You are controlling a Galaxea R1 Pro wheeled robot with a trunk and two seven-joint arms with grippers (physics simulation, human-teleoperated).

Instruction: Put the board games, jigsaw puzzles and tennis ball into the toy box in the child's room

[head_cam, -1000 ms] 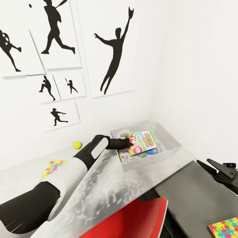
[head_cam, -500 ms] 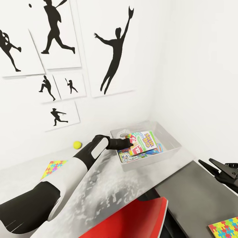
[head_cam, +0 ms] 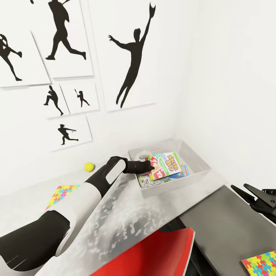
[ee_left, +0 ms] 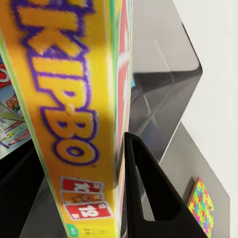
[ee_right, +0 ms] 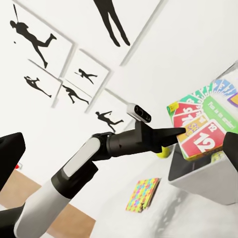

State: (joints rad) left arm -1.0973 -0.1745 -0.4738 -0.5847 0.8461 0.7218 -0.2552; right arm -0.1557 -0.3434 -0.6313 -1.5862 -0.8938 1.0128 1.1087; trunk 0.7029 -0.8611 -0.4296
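Head view: the left arm is extended from the lower left of the frame toward the centre; the left gripper (head_cam: 150, 165) is clamped on the edge of the Skip-Bo board game (head_cam: 167, 165), which is held tilted over the toy box (head_cam: 195, 163); the toy box is located right of centre on the table (head_cam: 115, 222), against the corner of the white walls; further game boxes (head_cam: 147, 180) are seen lying inside the tray under the held box; the tennis ball (head_cam: 89, 166) is placed on the table at the wall, left of the gripper and apart from it; one jigsaw puzzle (head_cam: 63, 192) lies flat at the left of the frame on the table; a second jigsaw puzzle (head_cam: 261, 264) lies at the lower right corner on the dark-grey cabinet top (head_cam: 230, 234); the right gripper (head_cam: 247, 191) is held at the right edge above that cabinet, its fingers spread and holding nothing; a red chair (head_cam: 153, 255) is seen at the bottom centre; silhouette posters (head_cam: 130, 53) are mounted on the wall in the upper left.

Left wrist view: the yellow side of the Skip-Bo board game (ee_left: 69, 119) is gripped between the black fingers (ee_left: 148, 198); the grey tray wall (ee_left: 163, 74) is seen in the upper right.

Right wrist view: the left gripper (ee_right: 173, 133) is shown at centre right, closed on the board game (ee_right: 203, 134) above the toy box (ee_right: 208, 178); a jigsaw puzzle (ee_right: 141, 194) lies at lower centre.
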